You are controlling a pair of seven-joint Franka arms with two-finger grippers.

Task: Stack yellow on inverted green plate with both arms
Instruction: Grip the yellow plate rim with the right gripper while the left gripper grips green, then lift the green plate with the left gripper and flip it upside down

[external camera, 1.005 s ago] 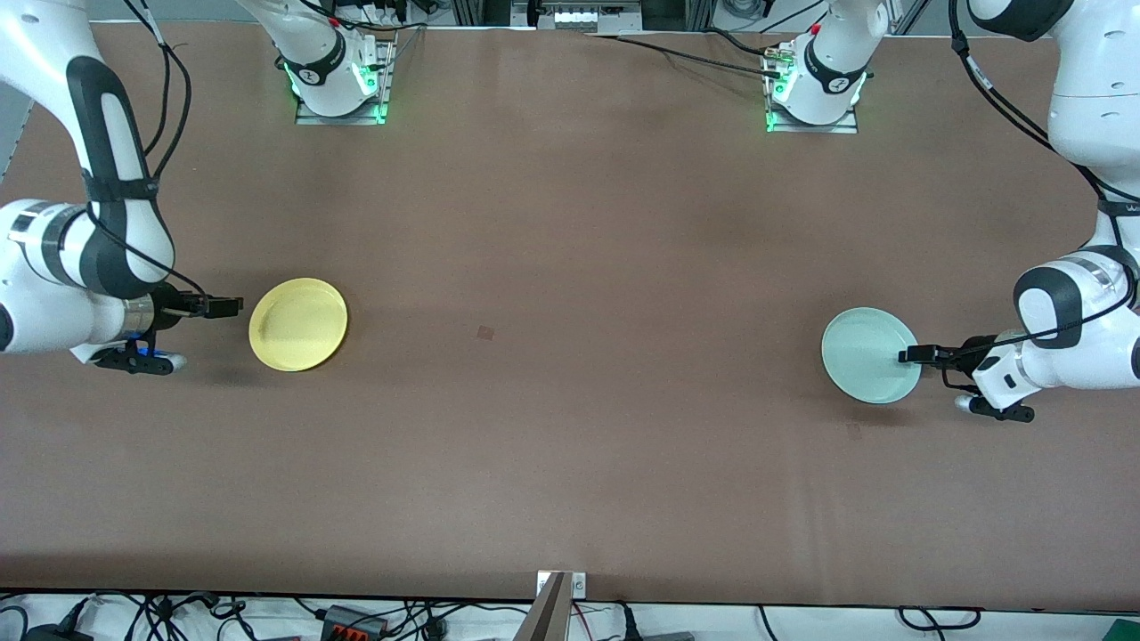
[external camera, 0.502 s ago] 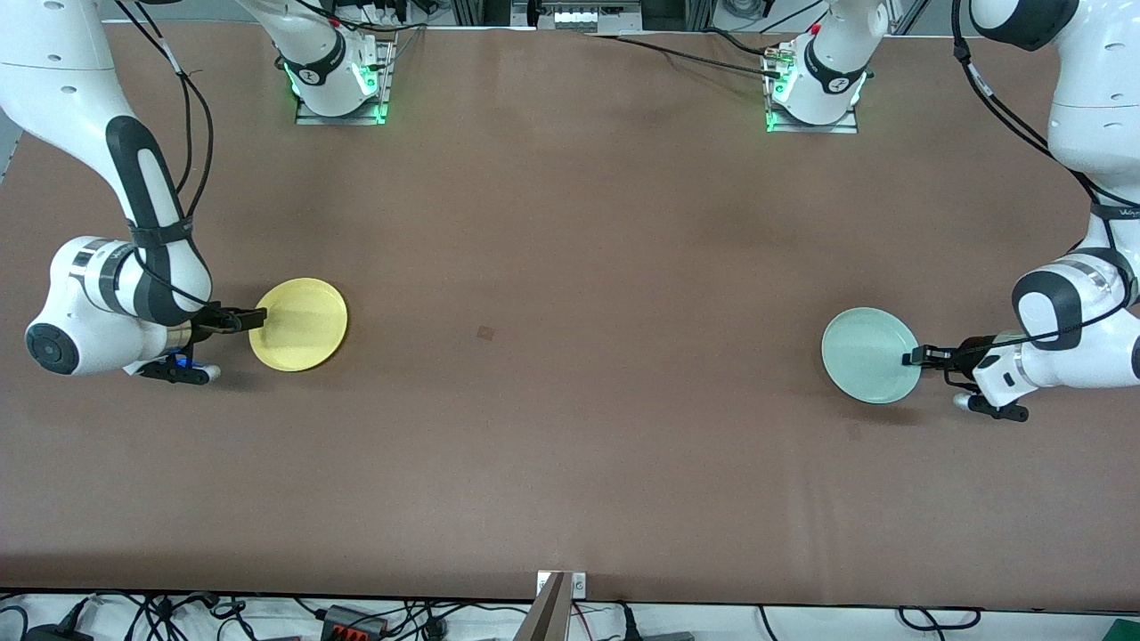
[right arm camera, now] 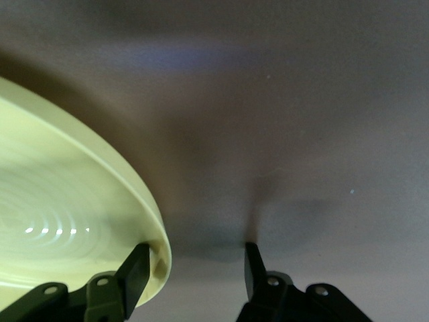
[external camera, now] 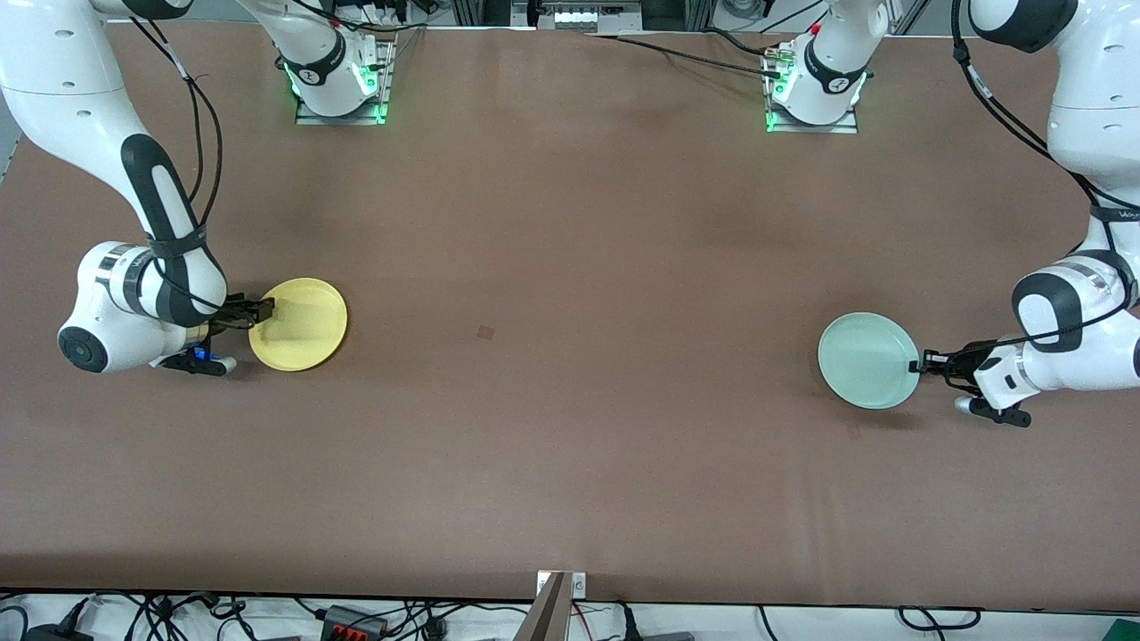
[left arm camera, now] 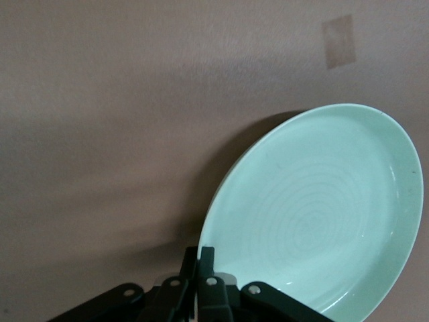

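The yellow plate [external camera: 298,323] [right arm camera: 60,221] lies hollow side up toward the right arm's end of the table. My right gripper [external camera: 263,312] [right arm camera: 196,258] is open and straddles its rim, with one finger inside the plate and the other well outside it. The pale green plate [external camera: 868,361] [left arm camera: 322,215] is hollow side up toward the left arm's end. My left gripper [external camera: 917,365] [left arm camera: 201,258] is shut on its rim, at the edge facing that arm.
A small dark square mark [external camera: 485,333] sits on the brown table between the plates. The arm bases [external camera: 338,85] [external camera: 815,89] stand along the table edge farthest from the front camera. Cables and a metal post [external camera: 548,614] line the nearest edge.
My left gripper has shut on the green plate's rim and the plate has shifted slightly. The right arm has swung in to the yellow plate, and its fingers have narrowed around the rim.
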